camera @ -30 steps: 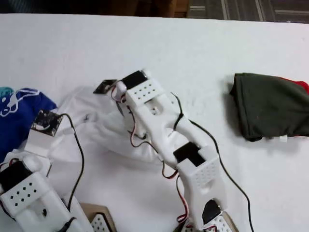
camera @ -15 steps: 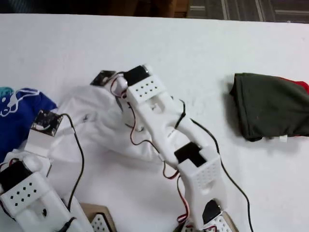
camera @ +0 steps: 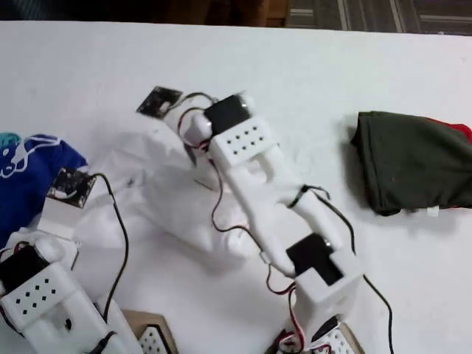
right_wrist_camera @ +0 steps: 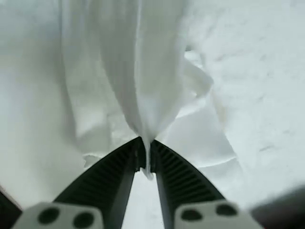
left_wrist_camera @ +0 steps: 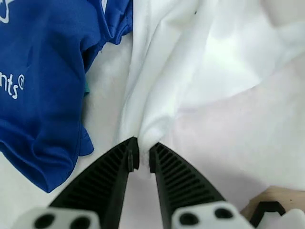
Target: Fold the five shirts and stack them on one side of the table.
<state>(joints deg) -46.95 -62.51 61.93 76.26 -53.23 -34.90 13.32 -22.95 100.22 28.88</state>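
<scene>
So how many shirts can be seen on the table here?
5, two only as slivers: white shirt mid-table; blue shirt at left, teal edge against it; dark green shirt folded at right atop a red one.

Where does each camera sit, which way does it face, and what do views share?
High view: fixed above the table, looking down at a crumpled white shirt, a blue shirt and a folded dark green shirt; left arm and right arm show.
Left wrist view: on the left arm, facing along its black left gripper, shut on the white shirt, blue shirt alongside.
Right wrist view: on the right arm, facing along its right gripper, shut on a white shirt fold.
Shared: the white shirt, in all three.
</scene>
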